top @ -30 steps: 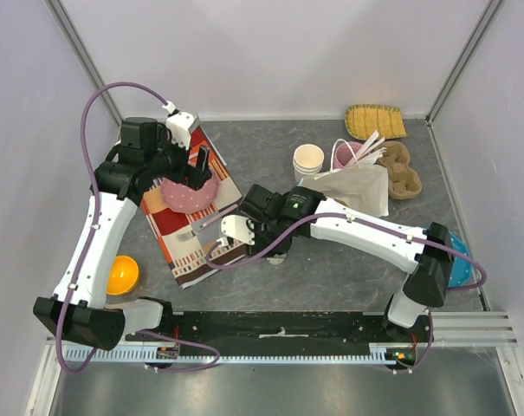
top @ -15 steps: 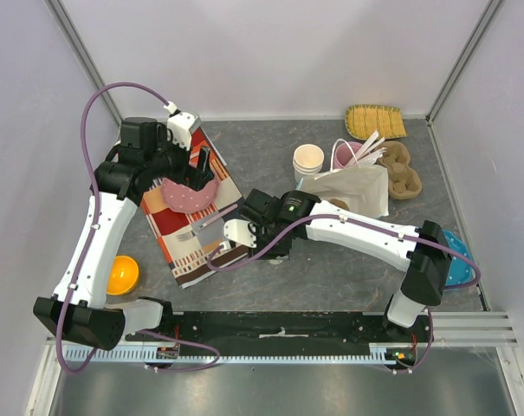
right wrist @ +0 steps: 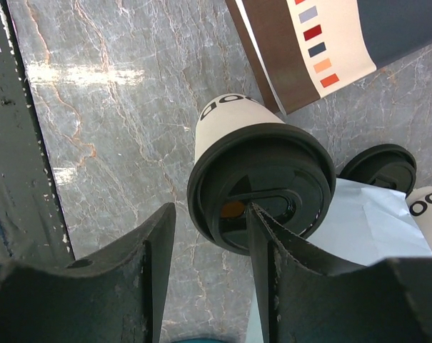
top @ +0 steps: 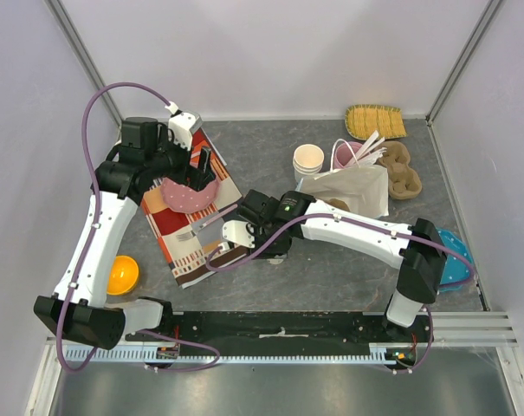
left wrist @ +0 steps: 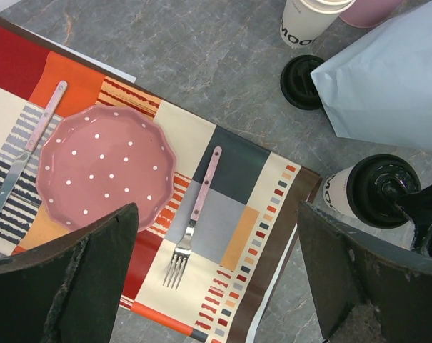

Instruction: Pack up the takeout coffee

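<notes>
Beside the striped placemat (left wrist: 223, 207), near its corner, the takeout coffee (right wrist: 255, 179) stands upright on the grey table (right wrist: 116, 128). Around the cup's black lid sits the right gripper (right wrist: 208, 279) (one finger visibly touches the rim; a firm grip cannot be confirmed). Above the pink plate (left wrist: 105, 175), the left gripper (left wrist: 216, 271) hangs wide apart, holding nothing.

You're looking at a robot lab test cell: plain white walls (top: 270, 52) box in the grey stone-patterned counter (top: 331, 269), arms bolted along its near edge.
</notes>
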Available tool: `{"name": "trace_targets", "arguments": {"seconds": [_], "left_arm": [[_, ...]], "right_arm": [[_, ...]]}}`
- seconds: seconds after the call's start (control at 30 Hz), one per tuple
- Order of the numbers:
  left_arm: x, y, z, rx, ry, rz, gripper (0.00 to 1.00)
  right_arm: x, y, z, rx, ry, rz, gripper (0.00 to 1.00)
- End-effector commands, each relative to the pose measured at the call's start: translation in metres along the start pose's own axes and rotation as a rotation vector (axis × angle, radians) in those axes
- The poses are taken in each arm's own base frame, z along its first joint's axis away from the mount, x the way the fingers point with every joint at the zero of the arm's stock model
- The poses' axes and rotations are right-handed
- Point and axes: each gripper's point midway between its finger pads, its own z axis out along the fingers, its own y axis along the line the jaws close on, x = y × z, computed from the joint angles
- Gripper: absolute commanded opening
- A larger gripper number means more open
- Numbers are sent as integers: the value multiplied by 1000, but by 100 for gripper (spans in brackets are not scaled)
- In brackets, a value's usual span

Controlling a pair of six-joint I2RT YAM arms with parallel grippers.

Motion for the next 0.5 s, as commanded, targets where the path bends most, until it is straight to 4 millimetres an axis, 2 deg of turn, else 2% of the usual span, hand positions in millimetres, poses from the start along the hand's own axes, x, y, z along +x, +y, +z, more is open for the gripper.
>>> {"name": "trace_targets", "arguments": {"seconds": [0.0, 0.47], "left_arm": [[-9, -2, -1, 28, -31, 42, 97], [-9, -4, 0, 42, -33, 39, 97]], "right_arm": [[-2, -2, 9, -13, -5, -8, 52], [6, -5, 15, 8, 33, -17, 43]]}}
